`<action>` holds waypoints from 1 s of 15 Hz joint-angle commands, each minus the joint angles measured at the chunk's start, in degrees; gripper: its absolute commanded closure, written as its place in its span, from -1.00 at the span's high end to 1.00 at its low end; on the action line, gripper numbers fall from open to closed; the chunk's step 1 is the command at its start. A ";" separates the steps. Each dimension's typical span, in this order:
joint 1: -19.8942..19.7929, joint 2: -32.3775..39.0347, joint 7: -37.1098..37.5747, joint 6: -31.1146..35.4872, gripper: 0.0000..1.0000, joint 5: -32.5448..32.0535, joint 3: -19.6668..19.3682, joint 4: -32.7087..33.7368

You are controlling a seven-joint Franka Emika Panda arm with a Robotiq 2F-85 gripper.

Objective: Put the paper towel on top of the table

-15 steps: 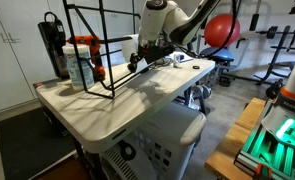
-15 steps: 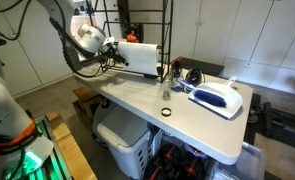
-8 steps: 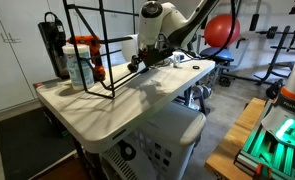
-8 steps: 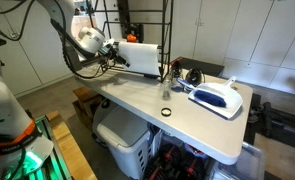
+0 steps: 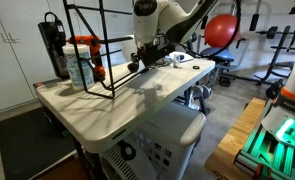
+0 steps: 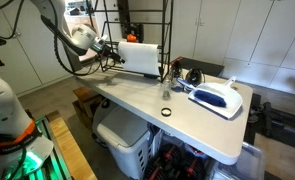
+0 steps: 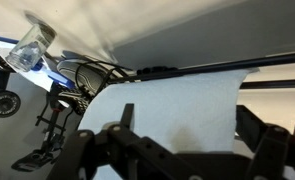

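Note:
The paper towel (image 6: 140,57) is a thin white sheet hanging from the black wire rack (image 6: 147,25) on the cream table. My gripper (image 6: 114,52) is open at one end of it. In the wrist view the sheet (image 7: 177,105) fills the space between my dark fingers (image 7: 125,116), and my gripper (image 7: 187,135) spans it. In an exterior view the gripper (image 5: 140,56) hangs over the table (image 5: 137,100), and the arm hides the sheet.
The wire rack (image 5: 92,50) stands on the table with bottles (image 5: 82,62) behind it. A blue-and-white device (image 6: 217,97), a small glass (image 6: 167,90) and a black ring (image 6: 166,111) lie on the table. A white vented machine (image 5: 162,140) sits below the edge.
The arm's upper links have swung slightly up and sideways. The sheet stays at nearly the same spot by the rack.

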 commanded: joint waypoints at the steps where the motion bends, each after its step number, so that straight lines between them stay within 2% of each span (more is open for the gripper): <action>1: 2.03 -2.23 -0.27 -4.29 0.93 2.22 -0.40 -1.61; 2: 2.17 -2.20 -0.07 -4.71 0.48 1.67 -0.53 -1.37; 4: 1.96 -1.85 -0.60 -4.71 0.39 1.42 -0.75 -0.81; 12: 1.91 -2.12 -1.19 -4.51 -0.85 3.25 -1.11 -1.05; 14: 2.27 -2.55 -0.82 -5.02 -1.00 3.45 -0.95 -1.40; 15: 2.44 -2.73 -0.65 -5.44 -1.00 3.41 -0.90 -1.53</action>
